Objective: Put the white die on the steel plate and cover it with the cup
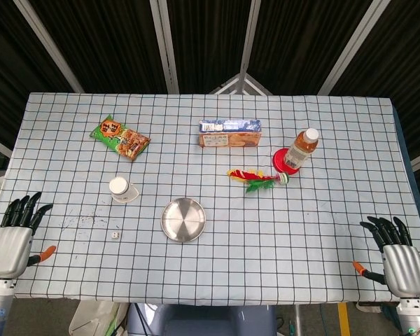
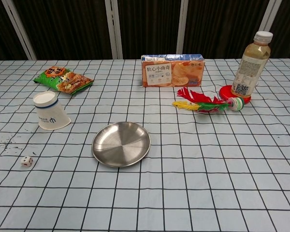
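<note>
The small white die (image 1: pixel 115 235) (image 2: pixel 26 162) lies on the checked cloth, left of the round steel plate (image 1: pixel 183 219) (image 2: pixel 121 143). A white paper cup (image 1: pixel 122 189) (image 2: pixel 50 114) stands upside down behind the die. My left hand (image 1: pixel 12 238) hovers at the table's near left corner, fingers spread, holding nothing, well left of the die. At the near right corner my right hand (image 1: pixel 395 253) is likewise spread and empty. The chest view shows neither hand.
A green snack bag (image 1: pixel 120 137) (image 2: pixel 63 79) lies at the back left. A biscuit box (image 1: pixel 229 133) (image 2: pixel 172 70) stands at the back centre. A drink bottle (image 1: pixel 300 149) (image 2: pixel 250 64) on a red lid and a feathered shuttlecock (image 1: pixel 255 178) (image 2: pixel 207 103) are at the right.
</note>
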Robot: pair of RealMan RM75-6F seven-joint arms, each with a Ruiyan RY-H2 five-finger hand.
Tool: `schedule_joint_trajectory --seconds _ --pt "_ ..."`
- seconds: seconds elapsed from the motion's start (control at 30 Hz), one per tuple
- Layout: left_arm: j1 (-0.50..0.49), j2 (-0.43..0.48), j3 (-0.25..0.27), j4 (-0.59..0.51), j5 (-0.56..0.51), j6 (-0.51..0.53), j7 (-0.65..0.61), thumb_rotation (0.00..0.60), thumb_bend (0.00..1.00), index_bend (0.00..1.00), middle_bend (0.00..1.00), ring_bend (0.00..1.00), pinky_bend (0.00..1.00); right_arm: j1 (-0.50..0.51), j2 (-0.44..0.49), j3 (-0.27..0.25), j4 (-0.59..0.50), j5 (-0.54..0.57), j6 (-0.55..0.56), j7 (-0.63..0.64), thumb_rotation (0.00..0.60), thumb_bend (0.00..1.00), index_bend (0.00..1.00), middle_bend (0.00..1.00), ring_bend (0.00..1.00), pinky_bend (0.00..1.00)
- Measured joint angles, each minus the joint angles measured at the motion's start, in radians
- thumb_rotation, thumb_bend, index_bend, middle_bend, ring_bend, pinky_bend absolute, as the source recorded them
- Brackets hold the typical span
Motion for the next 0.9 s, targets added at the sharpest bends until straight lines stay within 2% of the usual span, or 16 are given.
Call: schedule_joint_trajectory --seconds 0.23,0.53,0.9 --pt "-0.032 -0.047 0.000 0.043 -0.015 -0.059 -0.004 0.600 0.21 0.33 0.03 0.00 0.00 -0.002 0.010 -0.001 -0.008 0.011 -0.008 0.006 0.600 0.10 0.22 0.19 0.13 0.00" --pt "-0.081 -0.126 0.005 0.091 -0.023 -0.149 -0.026 0.600 0.24 0.32 0.03 0.00 0.00 -0.006 0.021 0.005 -0.015 0.020 -0.004 0.016 0.600 0.10 0.22 0.19 0.13 0.00" --pt "-0.142 -0.204 -0.037 0.113 -0.145 -0.261 0.070 0.600 0.28 0.34 0.03 0.00 0.00 -0.005 0.025 0.009 -0.014 0.030 -0.010 0.024 0.600 0.10 0.22 0.19 0.13 0.00"
